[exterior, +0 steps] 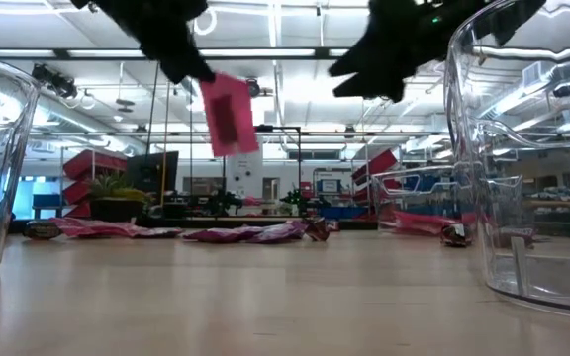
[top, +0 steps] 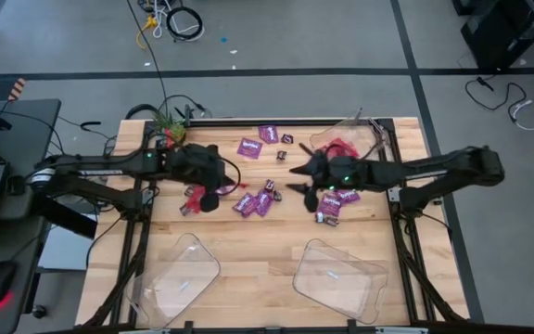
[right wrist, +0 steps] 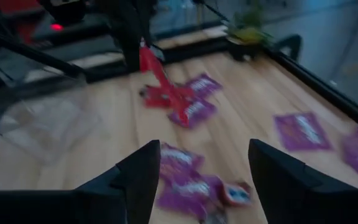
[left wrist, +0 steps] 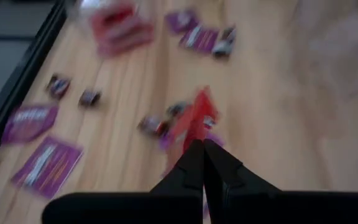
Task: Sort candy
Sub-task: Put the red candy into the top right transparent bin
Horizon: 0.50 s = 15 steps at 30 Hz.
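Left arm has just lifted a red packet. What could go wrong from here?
1. The left gripper pinches only the edge of the red packet, which hangs tilted above the table; it may slip out in transit.
2. The open right gripper hovers over purple packets near the left arm; the arms might collide mid-table.
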### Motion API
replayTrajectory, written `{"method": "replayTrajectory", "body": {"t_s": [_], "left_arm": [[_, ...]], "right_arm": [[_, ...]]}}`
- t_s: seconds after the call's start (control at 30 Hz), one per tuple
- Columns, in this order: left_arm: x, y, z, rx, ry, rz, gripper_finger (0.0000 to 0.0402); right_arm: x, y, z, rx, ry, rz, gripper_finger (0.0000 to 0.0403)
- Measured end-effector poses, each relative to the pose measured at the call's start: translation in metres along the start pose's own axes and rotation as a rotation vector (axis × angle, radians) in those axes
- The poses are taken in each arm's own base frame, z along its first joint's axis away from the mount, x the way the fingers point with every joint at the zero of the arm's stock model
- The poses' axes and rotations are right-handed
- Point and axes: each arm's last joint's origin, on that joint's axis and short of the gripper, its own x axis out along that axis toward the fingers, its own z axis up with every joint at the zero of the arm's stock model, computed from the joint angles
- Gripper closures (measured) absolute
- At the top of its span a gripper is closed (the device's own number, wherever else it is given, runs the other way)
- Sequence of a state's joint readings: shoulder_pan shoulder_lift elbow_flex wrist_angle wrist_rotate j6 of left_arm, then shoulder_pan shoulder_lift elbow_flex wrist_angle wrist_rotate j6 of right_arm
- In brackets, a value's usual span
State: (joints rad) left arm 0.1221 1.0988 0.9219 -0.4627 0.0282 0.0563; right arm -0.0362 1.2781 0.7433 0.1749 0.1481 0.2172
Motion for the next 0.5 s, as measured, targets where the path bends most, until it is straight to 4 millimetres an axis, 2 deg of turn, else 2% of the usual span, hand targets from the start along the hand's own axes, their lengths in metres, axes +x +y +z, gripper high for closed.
{"method": "replayTrajectory", "body": {"t_s": [0.17, 0.3, 0.5], "left_arm": [[-0.001, -0.001, 0.012, 0.029, -0.13, -0.063, 0.0401], [-0.002, -0.002, 0.017, 0.037, -0.183, -0.075, 0.0401], [-0.001, -0.002, 0.023, 0.043, -0.239, -0.082, 0.0401]], "right_arm": [[0.03, 0.009, -0.007, -0.001, -0.099, 0.082, 0.0166], [0.044, 0.012, -0.007, -0.005, -0.135, 0.116, 0.0158], [0.062, 0.02, 0.003, -0.025, -0.127, 0.211, 0.0158]]}}
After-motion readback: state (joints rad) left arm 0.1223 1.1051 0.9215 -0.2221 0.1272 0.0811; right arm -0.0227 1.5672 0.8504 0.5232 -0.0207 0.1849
